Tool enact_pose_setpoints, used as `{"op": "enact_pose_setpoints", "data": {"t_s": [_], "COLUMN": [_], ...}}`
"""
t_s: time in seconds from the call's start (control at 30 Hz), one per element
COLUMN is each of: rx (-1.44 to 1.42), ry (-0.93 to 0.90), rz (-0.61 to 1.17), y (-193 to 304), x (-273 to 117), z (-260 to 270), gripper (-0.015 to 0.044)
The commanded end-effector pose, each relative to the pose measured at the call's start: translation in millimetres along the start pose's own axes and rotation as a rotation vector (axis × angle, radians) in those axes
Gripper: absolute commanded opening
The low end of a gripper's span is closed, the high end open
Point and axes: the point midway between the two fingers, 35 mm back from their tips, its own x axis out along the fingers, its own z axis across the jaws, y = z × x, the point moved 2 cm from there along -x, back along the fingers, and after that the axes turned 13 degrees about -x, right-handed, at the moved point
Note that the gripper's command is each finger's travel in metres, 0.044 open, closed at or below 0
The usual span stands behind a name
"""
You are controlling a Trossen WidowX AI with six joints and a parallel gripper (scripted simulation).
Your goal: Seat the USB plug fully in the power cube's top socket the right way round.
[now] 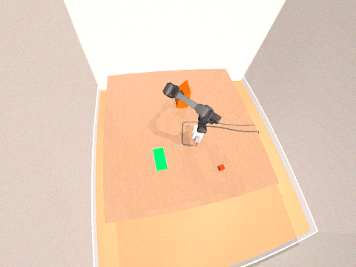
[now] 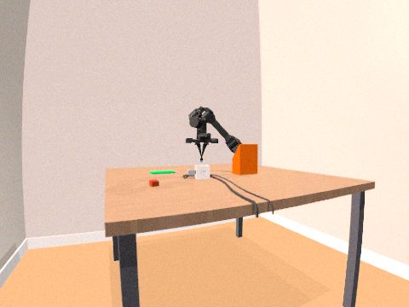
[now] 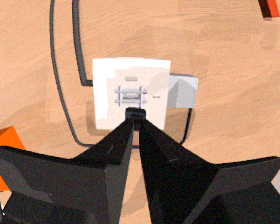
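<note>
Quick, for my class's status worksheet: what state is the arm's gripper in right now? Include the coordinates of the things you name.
Gripper [image 1: 201,130] [image 2: 201,158] [image 3: 136,125]: closed, holding what looks like the USB plug [image 2: 201,161].

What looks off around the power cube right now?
The black cables run past the table edge, hanging over it, where they could snag. Whether the USB plug sits crooked I cannot tell; the hand hides it.
</note>
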Motion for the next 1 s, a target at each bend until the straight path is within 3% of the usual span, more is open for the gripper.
{"op": "enact_pose_setpoints", "data": {"t_s": [0.0, 0.97], "rx": [-0.01, -0.033], "ry": [-0.006, -0.003], "rz": [-0.004, -0.02], "y": [-0.4, -1.4], "x": [1.7, 5.2], "z": [1.9, 2.3], "gripper": [0.0, 0.0]}}
